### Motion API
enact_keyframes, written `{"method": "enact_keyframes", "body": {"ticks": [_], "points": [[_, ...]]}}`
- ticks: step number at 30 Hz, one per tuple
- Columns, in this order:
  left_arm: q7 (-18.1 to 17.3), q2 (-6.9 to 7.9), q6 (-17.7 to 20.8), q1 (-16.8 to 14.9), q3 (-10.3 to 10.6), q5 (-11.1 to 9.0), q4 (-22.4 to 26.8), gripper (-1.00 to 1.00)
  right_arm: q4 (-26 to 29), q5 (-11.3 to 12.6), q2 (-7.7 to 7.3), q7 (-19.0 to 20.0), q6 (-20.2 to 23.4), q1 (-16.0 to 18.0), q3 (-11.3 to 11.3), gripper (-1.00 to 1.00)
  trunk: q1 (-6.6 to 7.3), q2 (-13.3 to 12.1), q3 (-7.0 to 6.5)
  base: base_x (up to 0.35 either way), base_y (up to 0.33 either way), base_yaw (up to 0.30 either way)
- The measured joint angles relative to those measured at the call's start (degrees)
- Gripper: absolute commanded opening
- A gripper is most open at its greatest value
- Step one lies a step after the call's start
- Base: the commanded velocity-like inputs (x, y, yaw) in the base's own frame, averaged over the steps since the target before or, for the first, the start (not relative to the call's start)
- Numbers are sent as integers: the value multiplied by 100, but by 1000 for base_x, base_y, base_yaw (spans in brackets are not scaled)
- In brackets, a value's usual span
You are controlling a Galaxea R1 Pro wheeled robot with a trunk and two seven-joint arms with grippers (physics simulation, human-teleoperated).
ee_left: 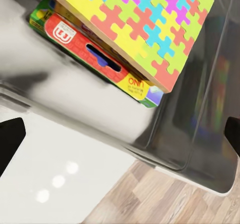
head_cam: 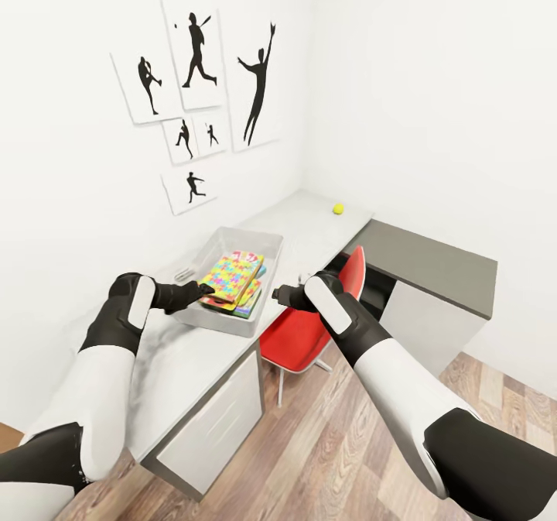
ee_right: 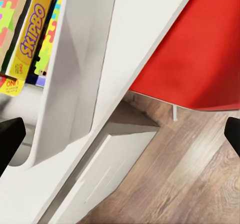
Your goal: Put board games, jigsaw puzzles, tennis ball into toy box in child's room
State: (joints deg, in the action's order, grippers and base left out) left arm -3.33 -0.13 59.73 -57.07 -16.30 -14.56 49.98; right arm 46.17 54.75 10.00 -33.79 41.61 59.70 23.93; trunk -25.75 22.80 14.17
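Now | toy box [head_cam: 263,242] between both grippers | left fingers [ee_left: 10,139] spread | right fingers [ee_right: 10,136] spread

White-topped bench [head_cam: 309,223] with pale grey drawer fronts runs along the wall into the corner. Directly on it: light-grey toy box [head_cam: 267,244] near the front edge, and a yellow tennis ball [head_cam: 338,208] well apart from it, toward the far corner. Dark-grey-topped cabinet [head_cam: 433,262] meets the bench's far end. Wood-plank floor [head_cam: 333,443] carries a red chair [head_cam: 309,327] tucked against the bench front.
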Motion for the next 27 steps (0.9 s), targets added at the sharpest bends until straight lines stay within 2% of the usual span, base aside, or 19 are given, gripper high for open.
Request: {"method": "enact_keyframes", "body": {"ticks": [15, 27], "points": [[-1, 220, 0, 0, -1, 0, 0, 100, 0, -3, 0, 1, -11, 0, 6, 100, 0, 0, -4, 0, 0, -4], [-2, 275, 0, 0, -1, -2, 0, 100, 2, -4, 0, 1, -14, 0, 6, 100, 0, 0, -4, 0, 0, 0]]}}
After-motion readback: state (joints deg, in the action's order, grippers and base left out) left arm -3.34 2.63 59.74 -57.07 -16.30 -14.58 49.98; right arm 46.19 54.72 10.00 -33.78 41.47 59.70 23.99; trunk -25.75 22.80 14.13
